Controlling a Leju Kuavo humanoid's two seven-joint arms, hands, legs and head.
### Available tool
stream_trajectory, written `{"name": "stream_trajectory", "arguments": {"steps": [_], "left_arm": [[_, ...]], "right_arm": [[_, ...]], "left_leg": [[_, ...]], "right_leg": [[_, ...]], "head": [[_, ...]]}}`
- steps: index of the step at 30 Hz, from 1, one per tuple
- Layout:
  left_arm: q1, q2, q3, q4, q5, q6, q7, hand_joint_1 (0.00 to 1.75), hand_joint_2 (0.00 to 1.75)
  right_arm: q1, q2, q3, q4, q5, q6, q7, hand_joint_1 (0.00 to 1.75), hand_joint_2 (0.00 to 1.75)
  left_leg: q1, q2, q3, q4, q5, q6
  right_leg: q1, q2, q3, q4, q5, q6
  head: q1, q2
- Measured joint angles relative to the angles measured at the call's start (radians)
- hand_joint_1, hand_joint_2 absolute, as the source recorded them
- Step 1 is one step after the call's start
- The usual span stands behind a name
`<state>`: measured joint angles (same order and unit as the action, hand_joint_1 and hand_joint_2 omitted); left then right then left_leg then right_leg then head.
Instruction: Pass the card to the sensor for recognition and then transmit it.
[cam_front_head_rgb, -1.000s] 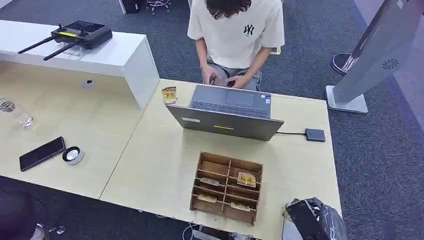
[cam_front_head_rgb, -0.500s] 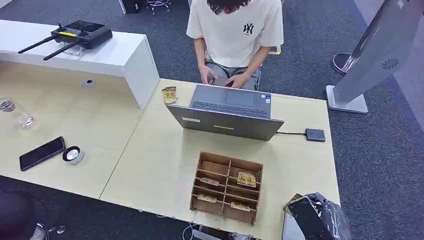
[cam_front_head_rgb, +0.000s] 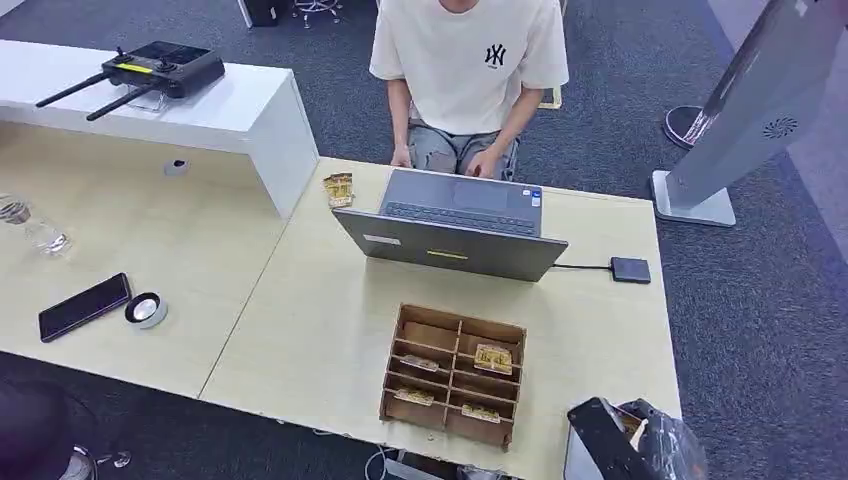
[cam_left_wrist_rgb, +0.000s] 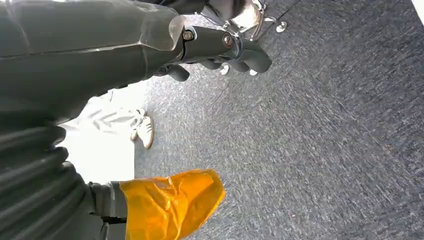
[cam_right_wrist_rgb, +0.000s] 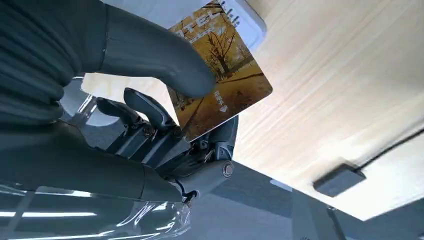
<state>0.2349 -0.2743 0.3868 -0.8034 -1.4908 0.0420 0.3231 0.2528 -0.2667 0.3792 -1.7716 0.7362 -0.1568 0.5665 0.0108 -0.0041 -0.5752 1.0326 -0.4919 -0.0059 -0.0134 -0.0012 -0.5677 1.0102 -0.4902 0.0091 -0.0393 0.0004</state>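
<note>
The right robot hand (cam_right_wrist_rgb: 165, 115) has a yellow picture card (cam_right_wrist_rgb: 220, 75) pinched between its thick thumb and the darker fingers behind it, so pick-up is done and the step in hand looks like presenting the card to the sensor. From the wrist camera, a white rounded device (cam_right_wrist_rgb: 245, 20) peeks out just past the card's far edge, close against it; this may be the reader, though too little shows to be sure. In the head view this hand (cam_front_head_rgb: 625, 440) sits at the near right corner of the worktop (cam_front_head_rgb: 300, 330), beside the wooden compartment box (cam_front_head_rgb: 455, 375) with more cards in its slots.

The left robot hand (cam_left_wrist_rgb: 220, 47) hangs over the carpet, fingers held open with nothing in them.

Next, I judge, the card wants holding flat and steady over the reader, then carrying forward toward the person (cam_front_head_rgb: 465, 70) seated behind the laptop (cam_front_head_rgb: 455, 225), well beyond the hand.
</note>
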Motion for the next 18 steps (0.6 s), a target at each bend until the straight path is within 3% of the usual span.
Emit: {"name": "stream_trajectory", "arguments": {"steps": [12, 15, 18], "left_arm": [[0.004, -0.004, 0.011, -0.011, -0.036, -0.03, -0.001, 0.0, 1.75], [0.086, -0.03, 0.002, -0.159, -0.059, -0.139, -0.01, 0.0, 1.75], [0.135, -0.05, -0.005, -0.25, -0.065, -0.181, -0.013, 0.0, 1.75]], "right_arm": [[-0.008, 0.0, 0.0, 0.061, 0.008, 0.042, 0.019, 1.75, 1.75], [-0.006, 0.0, 0.0, 0.063, 0.01, 0.042, 0.021, 1.75, 1.75], [-0.007, 0.0, 0.0, 0.065, 0.01, 0.042, 0.027, 1.75, 1.75]], "left_leg": [[0.0, 0.0, 0.0, 0.0, 0.0, 0.0], [0.0, 0.001, 0.0, 0.0, -0.001, -0.001], [0.0, 0.0, 0.0, 0.0, -0.002, -0.001]], "right_leg": [[0.0, 0.0, 0.0, 0.0, 0.0, 0.0], [0.0, 0.002, 0.0, 0.0, 0.0, 0.0], [0.0, 0.0, 0.0, 0.0, -0.001, 0.001]], "head": [[0.0, 0.0], [0.0, 0.0], [0.0, 0.0]]}}
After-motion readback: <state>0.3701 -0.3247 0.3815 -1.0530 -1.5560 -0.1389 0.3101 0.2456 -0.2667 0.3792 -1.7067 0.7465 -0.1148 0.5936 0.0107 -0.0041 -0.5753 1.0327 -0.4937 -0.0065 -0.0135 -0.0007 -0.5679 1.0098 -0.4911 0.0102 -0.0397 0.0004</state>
